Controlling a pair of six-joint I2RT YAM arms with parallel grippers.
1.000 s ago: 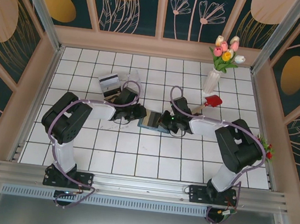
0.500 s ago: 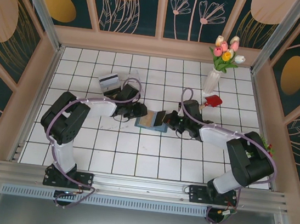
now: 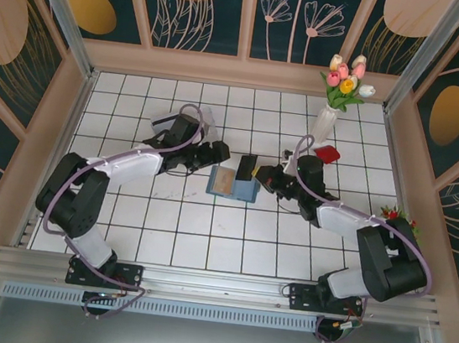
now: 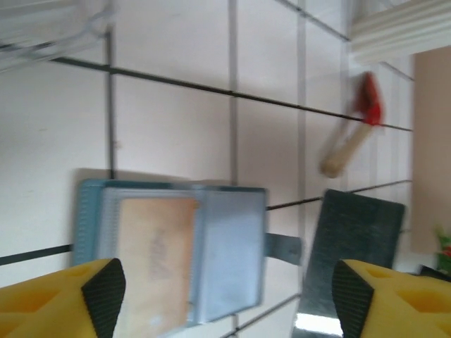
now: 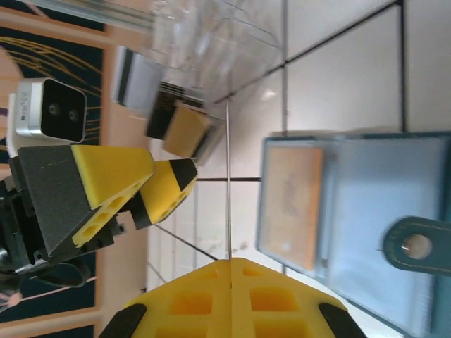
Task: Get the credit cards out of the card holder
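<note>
The white tiled tabletop (image 3: 122,217) carries everything, and above it the left hand (image 4: 227,286) and the right hand (image 3: 258,175) have risen: a second ago both were bunched tight over the small flat teal-blue folding card holder (image 3: 245,192). Now the left hand has let go, its yellow fingers (image 4: 42,303) spread wide with nothing between them, and has risen almost straight up. The right hand has risen too, clenched on a thin rectangular dark card (image 4: 356,243) that it holds nearly flat, lifted out of the pockets. The card holder lies open and flat near the middle of the tiles, between the two hands, touched by neither. By the clear plastic box on the far left lie a pale grey card (image 5: 137,81) and a tan card with a dark stripe (image 5: 180,130); whether they are inside it or just beside it I cannot tell. A plain tan card (image 4: 155,257) sits in the holder's pocket on the left arm's side, and the little teal strap tab (image 5: 412,245) with its snap sticks out from the opposite flap. So one card has just come free, I judge, but the job is not finished: the dark card wants setting down and the plain tan card has yet to be drawn, likely with the holder pinned again
</note>
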